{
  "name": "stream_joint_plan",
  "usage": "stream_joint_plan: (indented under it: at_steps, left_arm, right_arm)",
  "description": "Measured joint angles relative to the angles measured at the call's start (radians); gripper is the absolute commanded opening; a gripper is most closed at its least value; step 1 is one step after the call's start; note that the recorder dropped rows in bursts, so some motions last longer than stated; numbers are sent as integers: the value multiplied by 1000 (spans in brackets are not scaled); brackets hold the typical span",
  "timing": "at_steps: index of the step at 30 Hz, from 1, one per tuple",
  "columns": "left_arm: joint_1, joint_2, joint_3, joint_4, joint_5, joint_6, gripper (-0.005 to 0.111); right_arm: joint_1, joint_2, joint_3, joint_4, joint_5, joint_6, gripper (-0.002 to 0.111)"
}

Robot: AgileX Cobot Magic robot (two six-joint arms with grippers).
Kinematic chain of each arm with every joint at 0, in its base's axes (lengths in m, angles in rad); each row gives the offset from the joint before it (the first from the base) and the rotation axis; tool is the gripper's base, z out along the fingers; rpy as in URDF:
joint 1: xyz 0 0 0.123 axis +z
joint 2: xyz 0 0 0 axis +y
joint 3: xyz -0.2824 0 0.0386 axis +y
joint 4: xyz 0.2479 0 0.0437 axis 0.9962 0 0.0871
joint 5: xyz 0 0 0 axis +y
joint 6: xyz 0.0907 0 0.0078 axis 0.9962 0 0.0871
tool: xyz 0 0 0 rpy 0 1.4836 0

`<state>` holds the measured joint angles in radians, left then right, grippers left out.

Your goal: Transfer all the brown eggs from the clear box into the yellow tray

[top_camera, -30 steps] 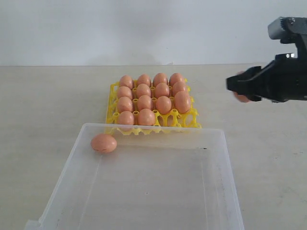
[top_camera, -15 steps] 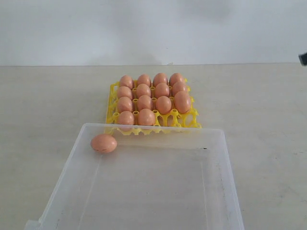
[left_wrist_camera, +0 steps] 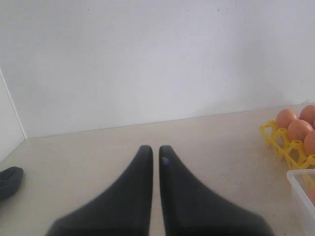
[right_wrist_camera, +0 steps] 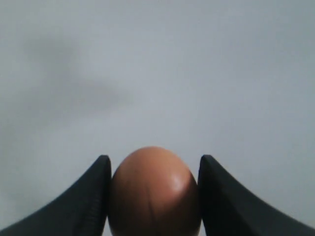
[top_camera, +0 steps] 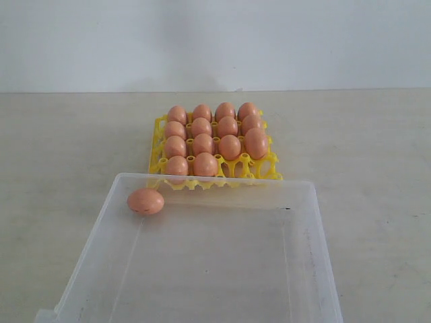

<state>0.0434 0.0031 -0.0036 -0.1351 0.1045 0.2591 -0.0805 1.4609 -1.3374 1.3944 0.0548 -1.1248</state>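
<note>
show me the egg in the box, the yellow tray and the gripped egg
egg in the box (top_camera: 145,201), exterior view, shell middle
yellow tray (top_camera: 246,167), exterior view, empty front cups
gripped egg (right_wrist_camera: 153,194), right wrist view, shell middle

Illumination is diffuse and bright; shadows are faint. A soft highlight marks the close-up egg (right_wrist_camera: 153,196). The left pincer (left_wrist_camera: 154,150) appears defocused.

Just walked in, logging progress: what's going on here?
The right gripper holds a brown egg between its jaws, outside the exterior view. The yellow tray has fourteen eggs, with two near cups empty. One last egg lies in the clear box. The left gripper is shut and empty.
</note>
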Motion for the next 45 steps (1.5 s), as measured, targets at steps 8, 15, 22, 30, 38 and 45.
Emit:
stream_joint_plan:
  at_steps: [8, 15, 22, 30, 38, 45]
  left_arm:
    - [0, 0, 0, 0, 0, 0, 4]
    - [0, 0, 0, 0, 0, 0, 4]
    - [0, 0, 0, 0, 0, 0, 4]
    - [0, 0, 0, 0, 0, 0, 4]
    - [0, 0, 0, 0, 0, 0, 4]
    - [0, 0, 0, 0, 0, 0, 4]
  right_arm:
    - [0, 17, -132, 11, 295, -146, 0]
    - [16, 17, -174, -93, 711, -687, 0]
    - [123, 19, -175, -837, 766, -560, 0]
    - [140, 21, -175, -1576, 484, 305, 0]
    - [140, 21, -138, -1123, 51, 990, 0]
    - [140, 21, 15, -1065, -334, 1431, 0]
